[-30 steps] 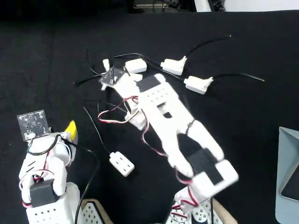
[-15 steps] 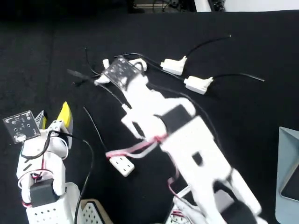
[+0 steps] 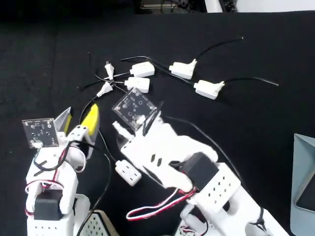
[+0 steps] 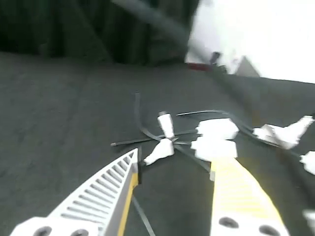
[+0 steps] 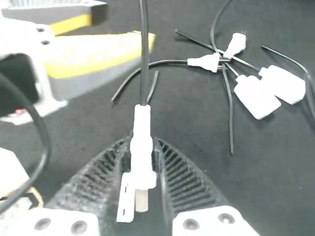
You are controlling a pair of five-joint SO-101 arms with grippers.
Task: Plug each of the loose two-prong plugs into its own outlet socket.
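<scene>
My right gripper [image 5: 142, 169] is shut on a white two-prong plug [image 5: 141, 147], whose black cord runs away from it. From above, this gripper [image 3: 122, 132] sits mid-table, near side of the outlets. Two loose plugs [image 3: 109, 69] [image 3: 104, 89] lie at the far left, beside two white outlet sockets [image 3: 142, 69] [image 3: 137, 83]. Two more sockets [image 3: 182, 69] [image 3: 209, 88] lie to the right, and one [image 3: 128, 172] lies close to the arms' bases. My left gripper [image 3: 77, 117] stands open and holds nothing; its wrist view faces the loose plugs [image 4: 160, 150] [image 4: 165, 123] between its fingers [image 4: 241, 191].
Thin black cords trail from the sockets and plugs over the black tabletop. A grey bin [image 3: 302, 182] stands at the right edge. The yellow finger [image 5: 98, 49] of the left gripper lies close beside the held plug's cord.
The right arm has risen and shifted a little to the left, bringing a plug with it. The left arm has swung forward and to the right, toward the plugs.
</scene>
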